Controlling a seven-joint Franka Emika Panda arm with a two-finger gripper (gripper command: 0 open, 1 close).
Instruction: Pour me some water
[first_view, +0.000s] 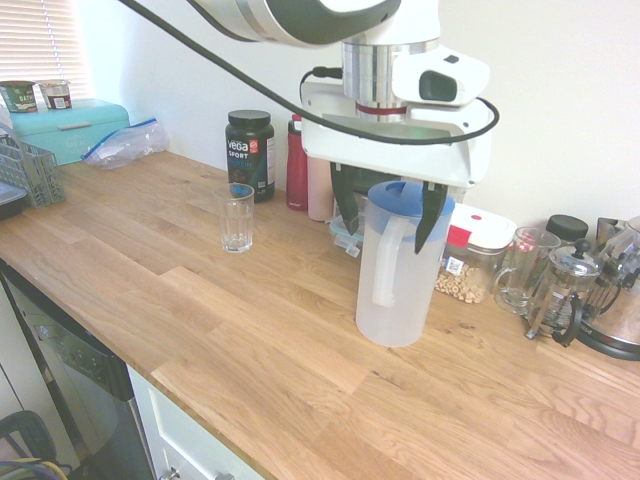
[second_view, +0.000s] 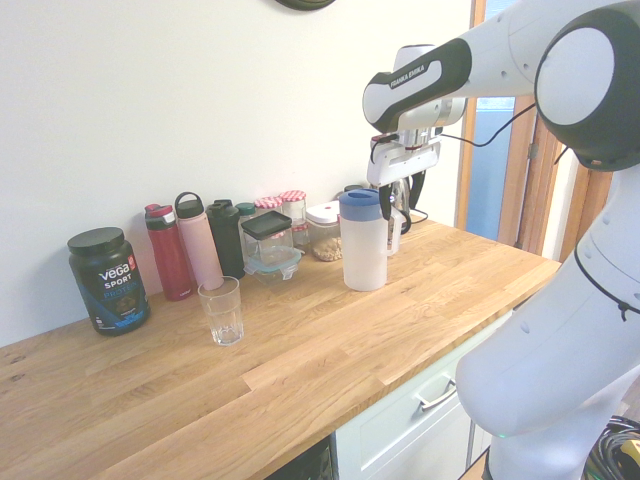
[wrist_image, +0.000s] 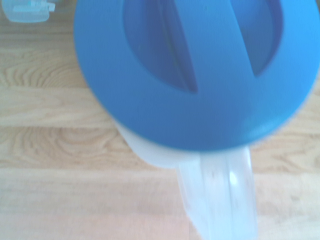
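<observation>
Directly under the tool, which has black fingers on a white body, the jug is frosted and translucent, with a blue lid and a white handle. The surface is light oak with brown grain stripes. Away from the tool, the glass is clear with a ribbed lower part. Near it, the tub is black with white and blue print, and the bottles are dark red and pale pink.
</observation>
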